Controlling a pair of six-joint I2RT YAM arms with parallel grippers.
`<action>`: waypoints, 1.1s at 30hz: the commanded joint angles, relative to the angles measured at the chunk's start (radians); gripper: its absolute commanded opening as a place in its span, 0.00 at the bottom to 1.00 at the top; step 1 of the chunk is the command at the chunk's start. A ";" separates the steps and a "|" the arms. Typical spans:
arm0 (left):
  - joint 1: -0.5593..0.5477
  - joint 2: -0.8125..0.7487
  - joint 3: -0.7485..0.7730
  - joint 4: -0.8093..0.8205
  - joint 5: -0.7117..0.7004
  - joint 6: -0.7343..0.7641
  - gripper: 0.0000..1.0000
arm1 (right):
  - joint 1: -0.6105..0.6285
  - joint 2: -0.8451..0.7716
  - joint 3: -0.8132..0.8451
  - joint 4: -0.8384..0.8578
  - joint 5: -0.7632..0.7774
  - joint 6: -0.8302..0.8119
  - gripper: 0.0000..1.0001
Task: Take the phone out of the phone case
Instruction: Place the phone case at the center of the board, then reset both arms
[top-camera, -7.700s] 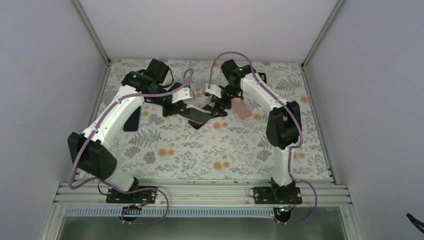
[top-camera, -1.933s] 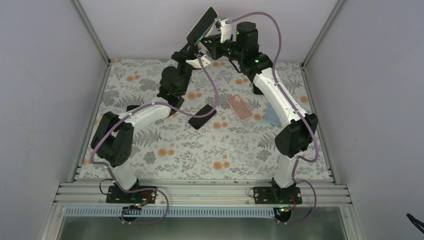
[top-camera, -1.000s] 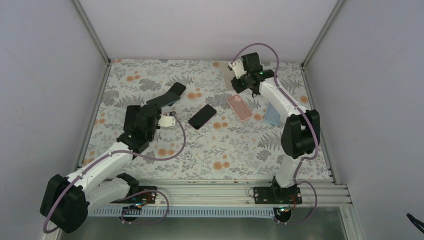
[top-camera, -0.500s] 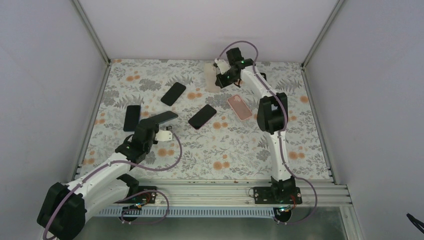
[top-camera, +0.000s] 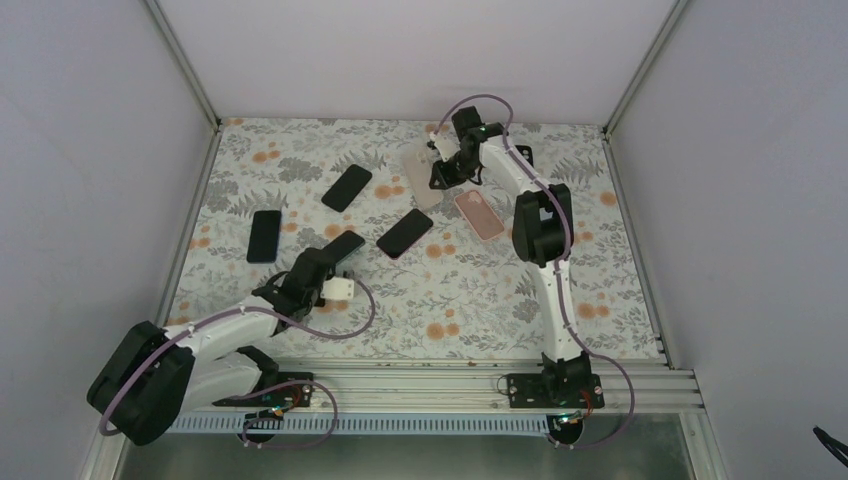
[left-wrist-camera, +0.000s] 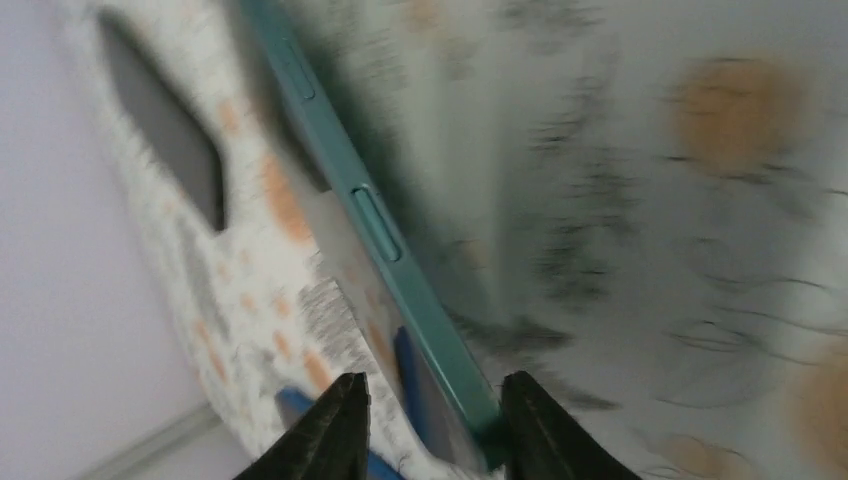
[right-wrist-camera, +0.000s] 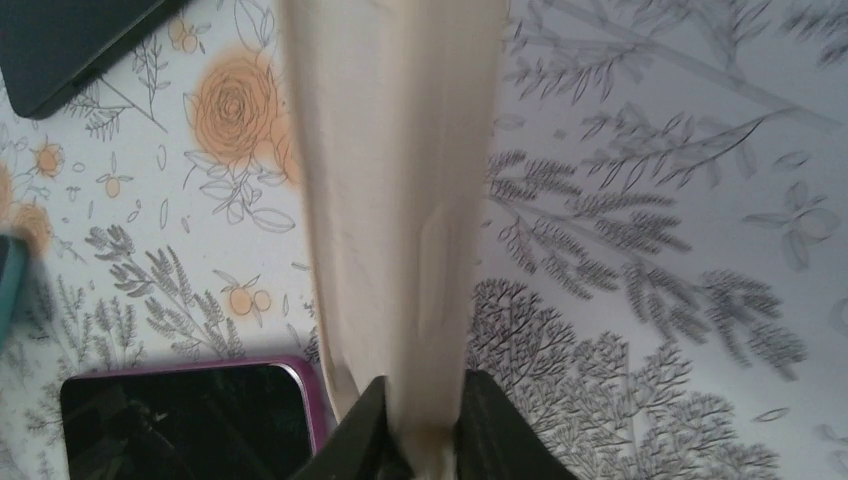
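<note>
The phone (top-camera: 343, 245) is dark with a teal edge (left-wrist-camera: 385, 240) and lies at the tip of my left gripper (top-camera: 325, 268), left of the table's middle. In the left wrist view that gripper (left-wrist-camera: 435, 380) is open. The teal edge rests against the right finger (left-wrist-camera: 535, 430), and the left finger stands off the glass. The beige phone case (top-camera: 420, 172) hangs at the far middle of the table, empty. My right gripper (top-camera: 443, 172) is shut on it. The right wrist view shows both fingers of that gripper (right-wrist-camera: 425, 385) pressed on the case (right-wrist-camera: 395, 150).
A pink phone (top-camera: 479, 215) case lies just right of the beige case, and the central black phone's purple rim (right-wrist-camera: 295, 385) is near my right fingers. Three bare black phones lie on the flowered cloth: one at the centre (top-camera: 405, 232), one further back (top-camera: 347, 187), one at the left (top-camera: 264, 235).
My left arm has drawn back and lowered the phone towards the cloth, and its jaws have parted. My right gripper has closed on the beige case and moved a little further back and lower.
</note>
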 joint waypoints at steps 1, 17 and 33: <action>-0.027 0.006 0.003 -0.153 0.058 -0.056 0.44 | -0.018 0.057 0.012 -0.097 -0.090 -0.012 0.23; -0.019 -0.079 0.592 -0.940 0.542 -0.340 1.00 | -0.041 -0.390 -0.320 -0.002 0.257 -0.148 1.00; 1.000 0.099 0.906 -0.523 0.873 -0.749 1.00 | -0.238 -1.294 -1.259 0.867 0.660 -0.136 1.00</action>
